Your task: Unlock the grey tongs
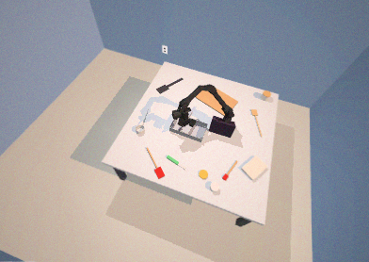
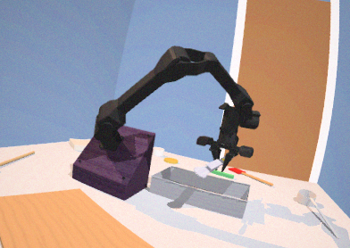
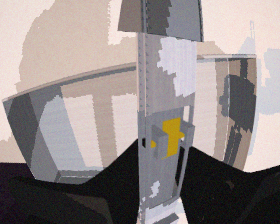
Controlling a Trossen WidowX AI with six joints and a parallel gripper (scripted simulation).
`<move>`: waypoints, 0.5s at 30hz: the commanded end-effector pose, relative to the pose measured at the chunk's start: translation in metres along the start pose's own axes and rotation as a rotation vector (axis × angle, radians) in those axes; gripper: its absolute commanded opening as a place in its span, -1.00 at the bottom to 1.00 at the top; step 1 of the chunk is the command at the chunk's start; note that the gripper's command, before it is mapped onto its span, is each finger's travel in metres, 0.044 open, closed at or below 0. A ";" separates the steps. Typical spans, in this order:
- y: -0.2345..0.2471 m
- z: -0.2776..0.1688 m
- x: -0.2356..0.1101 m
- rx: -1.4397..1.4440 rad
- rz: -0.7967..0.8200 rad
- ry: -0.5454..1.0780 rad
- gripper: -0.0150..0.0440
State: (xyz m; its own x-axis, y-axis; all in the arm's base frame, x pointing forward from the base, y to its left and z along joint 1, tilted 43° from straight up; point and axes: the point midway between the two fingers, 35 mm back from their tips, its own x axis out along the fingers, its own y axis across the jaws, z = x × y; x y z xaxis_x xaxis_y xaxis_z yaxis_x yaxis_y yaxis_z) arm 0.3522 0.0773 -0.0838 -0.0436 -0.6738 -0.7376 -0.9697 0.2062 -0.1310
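Clamped narrowly in the jaws of the black parallel-jaw gripper [image 2: 224, 159] are the grey metal tongs [image 3: 164, 110], which are held lifted above the grey rectangular roasting tin [image 2: 201, 188], arms together. A yellow lock piece [image 3: 170, 136] is seen near the fingers. The orange wooden board [image 2: 54, 218] lies well apart.

Blue walls [image 1: 212, 13], beige floor [image 1: 47, 192], white table [image 1: 136, 147], orange door [image 2: 286, 79], wall socket [image 1: 165, 49]
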 end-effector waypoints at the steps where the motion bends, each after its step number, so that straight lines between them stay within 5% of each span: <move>1: -0.018 -0.028 -0.013 0.104 -0.016 -0.018 -1.00; 15: -0.048 -0.118 -0.023 0.382 -0.006 -0.035 -1.00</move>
State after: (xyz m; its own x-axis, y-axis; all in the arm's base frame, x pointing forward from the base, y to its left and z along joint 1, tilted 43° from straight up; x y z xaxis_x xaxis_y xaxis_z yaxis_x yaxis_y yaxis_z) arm 0.3710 0.0136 -0.0048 -0.0371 -0.6524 -0.7570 -0.8542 0.4139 -0.3148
